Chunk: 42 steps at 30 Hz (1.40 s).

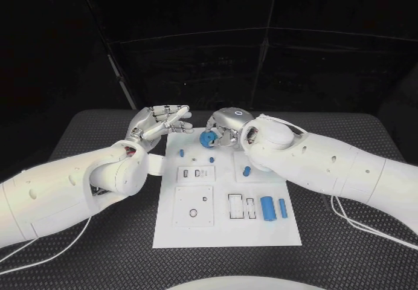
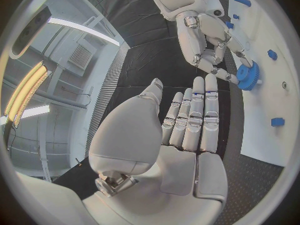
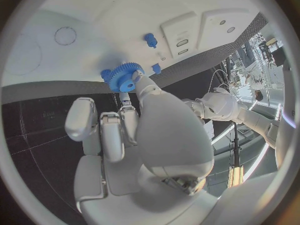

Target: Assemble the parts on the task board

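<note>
My right hand (image 1: 228, 128) pinches the blue gear (image 1: 207, 139) over the far end of the task board (image 1: 226, 232). My left hand (image 1: 161, 124) hovers alongside, fingers apart, holding nothing. Next: keep gear level, align bore over its post, lower slowly.
</note>
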### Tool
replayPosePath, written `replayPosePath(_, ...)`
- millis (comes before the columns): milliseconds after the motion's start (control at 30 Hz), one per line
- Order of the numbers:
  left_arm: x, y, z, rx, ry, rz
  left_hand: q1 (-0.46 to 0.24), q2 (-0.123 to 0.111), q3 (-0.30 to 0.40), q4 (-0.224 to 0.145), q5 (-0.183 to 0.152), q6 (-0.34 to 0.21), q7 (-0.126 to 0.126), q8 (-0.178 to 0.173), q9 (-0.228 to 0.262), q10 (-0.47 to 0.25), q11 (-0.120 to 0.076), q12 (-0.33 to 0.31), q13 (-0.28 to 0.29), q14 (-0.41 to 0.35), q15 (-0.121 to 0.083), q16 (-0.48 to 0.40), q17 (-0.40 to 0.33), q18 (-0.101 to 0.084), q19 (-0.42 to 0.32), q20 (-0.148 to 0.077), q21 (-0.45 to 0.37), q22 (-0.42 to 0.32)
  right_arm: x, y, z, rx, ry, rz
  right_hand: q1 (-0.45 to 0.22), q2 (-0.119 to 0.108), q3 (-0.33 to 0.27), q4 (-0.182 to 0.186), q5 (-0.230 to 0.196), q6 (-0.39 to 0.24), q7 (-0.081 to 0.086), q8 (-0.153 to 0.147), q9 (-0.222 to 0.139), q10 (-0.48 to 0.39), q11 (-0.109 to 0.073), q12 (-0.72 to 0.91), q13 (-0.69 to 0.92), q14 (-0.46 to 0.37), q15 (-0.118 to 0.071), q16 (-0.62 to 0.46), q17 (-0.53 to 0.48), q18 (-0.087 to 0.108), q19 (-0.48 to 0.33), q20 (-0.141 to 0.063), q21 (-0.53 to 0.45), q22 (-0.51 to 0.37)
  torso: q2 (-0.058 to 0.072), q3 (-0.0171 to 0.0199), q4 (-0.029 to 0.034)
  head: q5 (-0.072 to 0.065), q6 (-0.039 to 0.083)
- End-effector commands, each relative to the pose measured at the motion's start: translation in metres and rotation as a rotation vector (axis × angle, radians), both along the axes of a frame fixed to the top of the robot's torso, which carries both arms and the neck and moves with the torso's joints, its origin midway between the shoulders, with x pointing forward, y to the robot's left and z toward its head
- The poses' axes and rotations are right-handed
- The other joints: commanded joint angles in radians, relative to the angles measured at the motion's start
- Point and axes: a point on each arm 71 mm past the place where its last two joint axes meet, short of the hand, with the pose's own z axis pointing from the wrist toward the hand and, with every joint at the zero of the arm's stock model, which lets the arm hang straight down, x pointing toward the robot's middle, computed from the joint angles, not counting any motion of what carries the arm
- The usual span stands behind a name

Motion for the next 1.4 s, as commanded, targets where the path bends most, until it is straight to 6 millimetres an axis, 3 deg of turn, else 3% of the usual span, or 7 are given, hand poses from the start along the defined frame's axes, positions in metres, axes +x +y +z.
replayPosePath(33, 0.0, -0.002, 0.002, -0.005, -0.013, -0.012, 0.007, 0.002, 0.001, -0.005, 0.001, 0.006, -0.002, -0.007, -0.001, 0.003, 0.002, -0.004, -0.002, -0.003, 0.004, -0.005, 0.001, 0.004, 0.008, -0.001, 0.001, -0.001, 0.002, 0.003, -0.002, -0.035, -0.003, -0.002, -0.009, 0.001, 0.008, 0.001, -0.005, 0.05, -0.019, -0.004, 0.001, -0.001, 0.004, 0.0, 0.033, 0.086, -0.005, 0.006, 0.165, -0.016, 0.004, -0.003, 0.005, 0.0, 0.0, 0.0011, -0.002, 0.003, 0.0)
replayPosePath(400, 0.0, -0.002, 0.002, -0.005, -0.013, -0.012, 0.007, 0.002, 0.001, -0.005, 0.001, 0.007, -0.002, -0.007, -0.001, 0.004, 0.001, -0.004, -0.001, -0.003, 0.004, -0.006, 0.002, 0.004, 0.007, -0.001, 0.001, -0.001, 0.006, 0.008, -0.006, -0.061, -0.001, -0.016, -0.03, -0.011, 0.015, 0.003, -0.012, 0.034, -0.012, -0.024, -0.002, -0.011, 0.01, -0.014, 0.022, 0.086, -0.001, 0.006, 0.165, -0.015, 0.002, 0.0, 0.003, -0.002, -0.001, 0.0018, -0.0027, 0.007, -0.004)
replayPosePath(600, 0.0, -0.002, 0.002, -0.004, -0.012, -0.011, 0.007, 0.002, 0.001, -0.005, 0.001, 0.007, -0.002, -0.007, -0.001, 0.004, 0.001, -0.004, -0.001, -0.003, 0.004, -0.006, 0.002, 0.004, 0.007, -0.001, 0.001, -0.001, 0.005, 0.012, -0.009, -0.091, 0.029, 0.003, -0.075, -0.048, -0.01, 0.012, -0.017, -0.022, 0.006, -0.07, -0.007, -0.023, 0.027, -0.031, 0.008, 0.086, 0.013, 0.005, 0.164, -0.015, -0.003, 0.012, 0.0, -0.007, 0.0, 0.0018, -0.0045, 0.008, -0.006)
replayPosePath(767, 0.0, -0.002, 0.002, -0.004, -0.012, -0.011, 0.007, 0.002, 0.001, -0.005, 0.001, 0.007, -0.002, -0.007, -0.001, 0.004, 0.001, -0.004, -0.001, -0.003, 0.004, -0.006, 0.002, 0.004, 0.007, -0.001, 0.001, -0.001, 0.005, 0.012, -0.011, -0.106, 0.047, 0.008, -0.112, -0.063, -0.045, 0.029, -0.027, -0.05, 0.015, -0.097, -0.005, -0.026, 0.036, -0.034, 0.007, 0.088, 0.022, 0.008, 0.173, -0.015, -0.003, 0.022, 0.0, -0.007, -0.001, 0.0017, -0.0029, 0.006, -0.008)
replayPosePath(1133, 0.0, -0.002, 0.002, -0.004, -0.011, -0.011, 0.008, 0.003, 0.0, -0.006, 0.001, 0.007, -0.002, -0.008, -0.001, 0.004, 0.001, -0.005, -0.001, -0.003, 0.004, -0.006, 0.002, 0.003, 0.007, -0.001, 0.0, -0.002, 0.006, 0.01, -0.012, -0.108, 0.053, -0.012, -0.145, -0.065, -0.098, 0.091, -0.037, -0.076, 0.027, -0.127, -0.003, -0.032, 0.049, -0.035, 0.007, 0.091, 0.034, 0.014, 0.19, -0.015, -0.001, 0.034, 0.003, -0.001, 0.0, 0.002, -0.0031, 0.005, -0.008)
replayPosePath(1300, 0.001, -0.001, 0.002, -0.003, -0.01, -0.01, 0.008, 0.003, 0.0, -0.006, 0.001, 0.007, -0.002, -0.008, -0.001, 0.004, 0.001, -0.005, -0.001, -0.003, 0.004, -0.006, 0.002, 0.003, 0.007, -0.001, 0.0, -0.002, 0.008, 0.008, -0.013, -0.114, 0.065, -0.027, -0.158, -0.066, -0.114, 0.139, -0.017, -0.082, 0.031, -0.133, -0.003, -0.033, 0.052, -0.034, 0.008, 0.092, 0.037, 0.017, 0.197, -0.016, 0.0, 0.038, 0.005, 0.003, 0.0, 0.0018, -0.0034, 0.004, -0.008)
replayPosePath(1400, 0.001, -0.001, 0.002, -0.003, -0.01, -0.009, 0.008, 0.003, 0.0, -0.006, 0.001, 0.007, -0.002, -0.008, -0.001, 0.004, 0.001, -0.006, -0.001, -0.003, 0.004, -0.007, 0.003, 0.003, 0.007, -0.001, 0.0, -0.002, 0.009, 0.005, -0.015, -0.122, 0.082, -0.043, -0.231, -0.04, -0.129, 0.163, 0.045, -0.084, 0.033, -0.134, -0.002, -0.028, 0.055, -0.024, 0.018, 0.094, 0.04, 0.02, 0.205, -0.016, 0.003, 0.04, 0.008, 0.008, -0.001, 0.002, -0.003, 0.004, -0.008)
